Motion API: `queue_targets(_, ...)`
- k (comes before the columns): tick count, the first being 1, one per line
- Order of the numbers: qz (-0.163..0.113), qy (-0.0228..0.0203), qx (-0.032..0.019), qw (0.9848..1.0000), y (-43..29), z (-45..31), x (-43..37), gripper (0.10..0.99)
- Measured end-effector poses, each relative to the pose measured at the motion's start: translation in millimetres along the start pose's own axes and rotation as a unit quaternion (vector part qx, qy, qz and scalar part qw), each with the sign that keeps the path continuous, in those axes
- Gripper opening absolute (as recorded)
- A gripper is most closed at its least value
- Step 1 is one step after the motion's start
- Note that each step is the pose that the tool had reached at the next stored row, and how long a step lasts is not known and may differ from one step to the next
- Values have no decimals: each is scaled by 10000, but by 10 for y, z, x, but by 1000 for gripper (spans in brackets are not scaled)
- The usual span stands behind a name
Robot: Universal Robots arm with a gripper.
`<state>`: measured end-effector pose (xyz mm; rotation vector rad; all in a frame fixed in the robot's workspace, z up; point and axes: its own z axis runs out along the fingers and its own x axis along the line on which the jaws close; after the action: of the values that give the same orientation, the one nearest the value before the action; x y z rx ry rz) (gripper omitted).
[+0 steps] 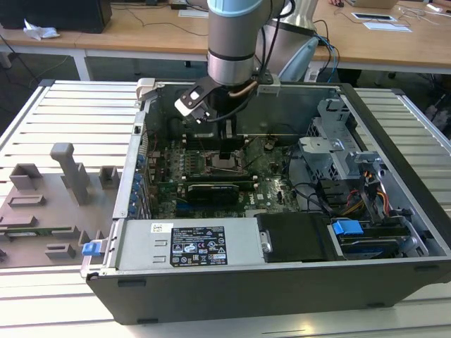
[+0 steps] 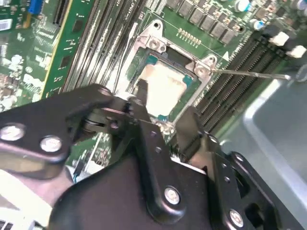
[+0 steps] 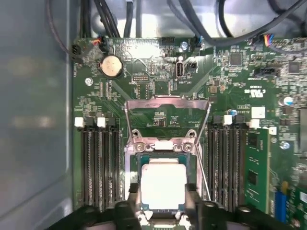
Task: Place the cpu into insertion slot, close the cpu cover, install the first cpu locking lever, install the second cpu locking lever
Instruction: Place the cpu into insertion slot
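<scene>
Mid-board on the green circuit board point(image 3: 230, 86), cpu point(image 3: 163, 184) sits flat in the insertion slot point(image 3: 191, 165). The cpu cover point(image 3: 168, 101) is hinged open, lying back toward the board edge with the coin cell point(image 3: 111, 65). The gripper point(image 2: 166, 106) hangs right over the cpu, jaws flanking two opposite sides; can't tell if they're pinching or clear.

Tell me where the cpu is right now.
In the first wrist view the cpu sits within the insertion slot, next to the swung-open cpu cover, with long black memory slots on both sides.
</scene>
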<state>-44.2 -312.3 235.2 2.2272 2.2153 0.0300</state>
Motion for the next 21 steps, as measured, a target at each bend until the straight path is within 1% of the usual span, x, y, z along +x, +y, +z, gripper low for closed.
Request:
queue_targets(2,0,-1,0,10000,1,-83,8,353)
queue_targets(3,0,-1,0,10000,2,-114,11,353)
queue_targets(4,-1,-2,0,10000,3,-184,17,231)
queue_targets(5,-1,-3,0,10000,4,-239,21,169)
queue_targets(6,-1,-4,-1,10000,5,-310,26,110)
queue_targets(7,-1,-5,0,10000,6,-378,29,106)
queue_targets(9,-1,-4,0,10000,7,-472,32,106)
queue_targets(11,-1,-4,0,10000,7,-522,32,106)
queue_targets(13,0,-4,0,10000,8,-547,33,106)
queue_targets(21,-1,-4,-1,10000,8,-554,33,106)
